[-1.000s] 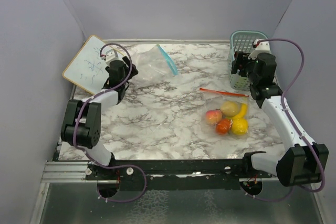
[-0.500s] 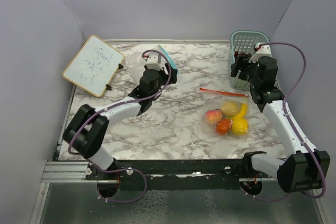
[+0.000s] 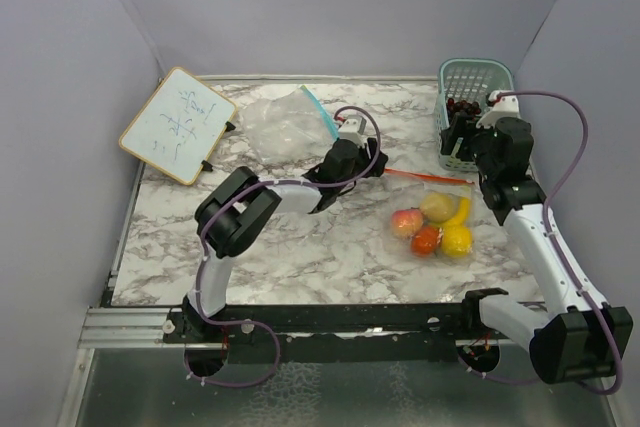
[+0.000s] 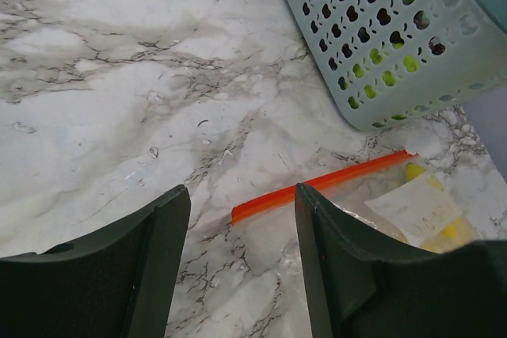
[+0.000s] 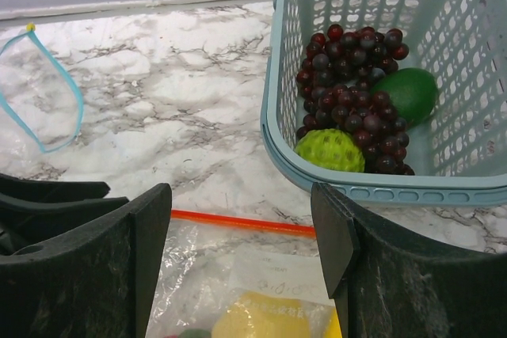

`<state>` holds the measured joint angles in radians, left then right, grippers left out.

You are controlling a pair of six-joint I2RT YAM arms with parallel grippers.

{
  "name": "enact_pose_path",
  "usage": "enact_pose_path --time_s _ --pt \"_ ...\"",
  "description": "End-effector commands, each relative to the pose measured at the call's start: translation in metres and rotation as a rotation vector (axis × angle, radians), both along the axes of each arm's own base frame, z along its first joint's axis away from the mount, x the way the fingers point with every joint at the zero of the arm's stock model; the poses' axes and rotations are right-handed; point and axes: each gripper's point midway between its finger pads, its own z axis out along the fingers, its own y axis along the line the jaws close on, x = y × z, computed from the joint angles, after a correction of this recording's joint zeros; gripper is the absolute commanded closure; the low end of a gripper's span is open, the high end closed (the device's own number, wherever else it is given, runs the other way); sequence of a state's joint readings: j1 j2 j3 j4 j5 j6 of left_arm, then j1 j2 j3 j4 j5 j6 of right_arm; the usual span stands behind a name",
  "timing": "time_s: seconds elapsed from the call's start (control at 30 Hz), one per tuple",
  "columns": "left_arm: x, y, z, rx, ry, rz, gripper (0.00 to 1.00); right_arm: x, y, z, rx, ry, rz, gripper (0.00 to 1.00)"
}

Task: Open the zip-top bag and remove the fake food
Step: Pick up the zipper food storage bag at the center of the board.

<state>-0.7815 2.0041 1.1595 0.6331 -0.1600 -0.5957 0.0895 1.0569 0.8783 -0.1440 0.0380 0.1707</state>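
Note:
A clear zip-top bag (image 3: 432, 215) with a red-orange zip strip (image 3: 425, 176) lies flat at the right of the marble table. Inside it are a peach (image 3: 405, 221), a tomato (image 3: 426, 240), a lemon (image 3: 457, 241), a banana and a tan fruit. My left gripper (image 3: 376, 161) is open and empty, low over the strip's left end (image 4: 317, 186). My right gripper (image 3: 458, 139) is open and empty, above the strip's right part (image 5: 238, 222), next to the basket. The bag looks zipped shut.
A teal basket (image 3: 476, 75) at the back right holds dark grapes (image 5: 356, 108) and two green balls (image 5: 331, 150). An empty clear bag with a blue zip (image 3: 290, 119) lies at the back middle. A whiteboard (image 3: 178, 124) leans at the back left.
My left arm swung from the whiteboard rightward across the table to the left end of the red-orange zip strip. My right gripper shifted only slightly near the basket.

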Motion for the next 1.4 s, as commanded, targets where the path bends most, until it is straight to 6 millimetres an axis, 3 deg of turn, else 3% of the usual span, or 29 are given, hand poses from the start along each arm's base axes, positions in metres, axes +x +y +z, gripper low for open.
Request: enact_pose_path --time_s 0.0,0.2,0.43,0.6,0.73,0.87,0.9,1.03,1.13,1.37 --pt "0.003 -0.028 -0.003 -0.072 0.009 -0.081 0.42 -0.007 0.0 0.006 -0.004 -0.009 0.018 0.29" --pt "-0.004 -0.048 -0.024 -0.085 0.061 -0.139 0.46 -0.012 0.002 0.005 0.004 -0.013 0.027 0.29" --pt "-0.01 -0.05 -0.048 -0.066 0.105 -0.143 0.5 -0.013 0.002 0.006 0.008 -0.019 0.026 0.29" --pt "-0.011 -0.052 -0.052 -0.076 0.118 -0.144 0.59 -0.012 0.004 0.004 0.01 -0.016 0.034 0.29" --pt "-0.006 -0.054 -0.054 -0.045 0.106 -0.14 0.69 -0.011 0.005 0.003 0.013 -0.013 0.042 0.29" --pt "-0.005 -0.057 -0.055 -0.048 0.108 -0.155 0.99 -0.01 0.005 0.003 0.012 -0.015 0.042 0.29" --pt "-0.005 -0.058 -0.055 -0.052 0.108 -0.159 1.0 -0.01 0.005 0.003 0.012 -0.016 0.042 0.29" --pt "-0.006 -0.056 -0.043 -0.06 0.079 -0.166 1.0 -0.011 0.006 0.004 0.012 -0.016 0.046 0.29" --pt "-0.005 -0.049 -0.021 -0.073 0.04 -0.176 1.0 -0.012 0.007 0.006 0.015 -0.021 0.053 0.29" --pt "-0.012 -0.018 0.061 -0.116 -0.093 -0.229 1.0 -0.016 0.021 0.015 0.023 -0.058 0.139 0.29"
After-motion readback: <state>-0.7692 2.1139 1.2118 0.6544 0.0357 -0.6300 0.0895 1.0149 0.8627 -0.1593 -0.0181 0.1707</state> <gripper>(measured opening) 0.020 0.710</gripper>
